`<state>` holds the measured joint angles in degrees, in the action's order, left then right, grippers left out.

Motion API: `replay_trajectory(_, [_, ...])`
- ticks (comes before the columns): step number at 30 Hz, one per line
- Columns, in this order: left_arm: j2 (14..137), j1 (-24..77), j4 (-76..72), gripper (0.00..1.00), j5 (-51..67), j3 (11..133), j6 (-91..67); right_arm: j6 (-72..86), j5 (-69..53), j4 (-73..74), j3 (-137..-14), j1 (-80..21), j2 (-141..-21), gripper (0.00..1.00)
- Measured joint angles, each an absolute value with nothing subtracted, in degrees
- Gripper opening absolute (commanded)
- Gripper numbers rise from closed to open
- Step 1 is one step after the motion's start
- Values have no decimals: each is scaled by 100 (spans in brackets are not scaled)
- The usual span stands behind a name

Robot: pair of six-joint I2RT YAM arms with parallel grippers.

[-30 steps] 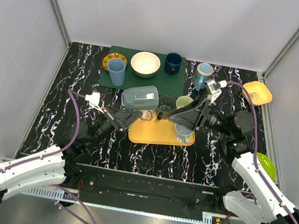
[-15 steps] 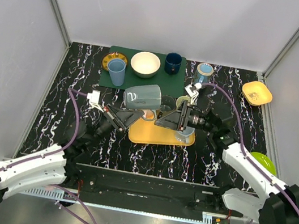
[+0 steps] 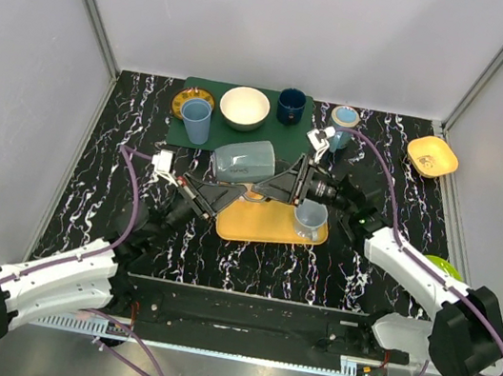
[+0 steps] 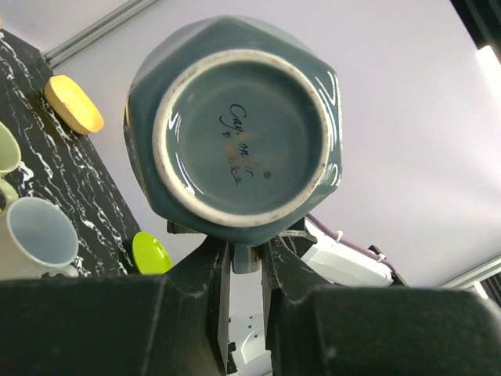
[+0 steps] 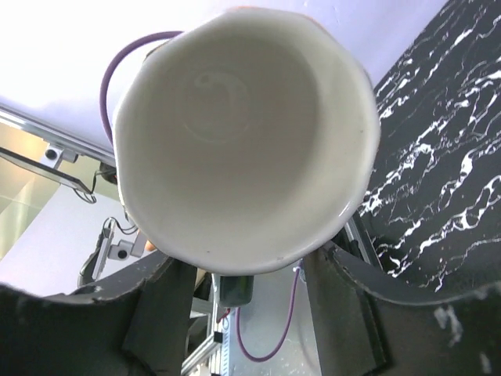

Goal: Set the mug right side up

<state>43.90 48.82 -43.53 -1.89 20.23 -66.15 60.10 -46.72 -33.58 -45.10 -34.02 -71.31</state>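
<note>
The grey-blue mug (image 3: pixel 242 159) hangs in the air on its side above the orange tray (image 3: pixel 270 224), base to the left, mouth to the right. My left gripper (image 3: pixel 230 188) is shut on its handle from below. In the left wrist view the mug's base (image 4: pixel 239 133) fills the frame and the handle (image 4: pixel 245 257) sits pinched between the fingers (image 4: pixel 205 270). My right gripper (image 3: pixel 268 184) is open at the mug's mouth. In the right wrist view the white inside (image 5: pixel 243 133) faces the camera, with the fingers (image 5: pixel 164 313) spread below the rim and not touching it.
A pale blue cup (image 3: pixel 310 217) stands on the tray. At the back, a green mat (image 3: pixel 297 138) holds a blue cup (image 3: pixel 195 121), white bowl (image 3: pixel 245 107) and dark blue cup (image 3: pixel 291 105). A yellow bowl (image 3: pixel 432 157) and green plate (image 3: pixel 446 269) lie on the right.
My right gripper has moved left from the tray's right side up to the mug's mouth. The left gripper has kept hold and turned the mug slightly.
</note>
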Motion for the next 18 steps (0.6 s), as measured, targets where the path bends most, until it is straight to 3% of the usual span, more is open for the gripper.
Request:
replay_trajectory(5, [4401, 4862, -4543, 0, -248, 2023, -6630, 6130, -4606, -3625, -4613, -3415, -7297, 46])
replay_trajectory(6, [4405, 4856, -4567, 0, -276, 2023, -6630, 6163, -4609, -3669, -4633, -3415, -7334, 36])
replay_trajectory(9, [4431, 4825, -4600, 0, -336, 2023, -6600, 6320, -4613, -3822, -4661, -3420, -7437, 23])
replay_trajectory(12, [4504, 4797, -4657, 0, -379, 2023, -6582, 6497, -4630, -3953, -4683, -3413, -7498, 25])
replay_trajectory(16, [4525, 4781, -4759, 0, -460, 2023, -6595, 6823, -4814, -4407, -4755, -3387, -7758, 39])
replay_trajectory(18, [4567, 4781, -4803, 0, -458, 2023, -6624, 6914, -4923, -4558, -4757, -3398, -7848, 40])
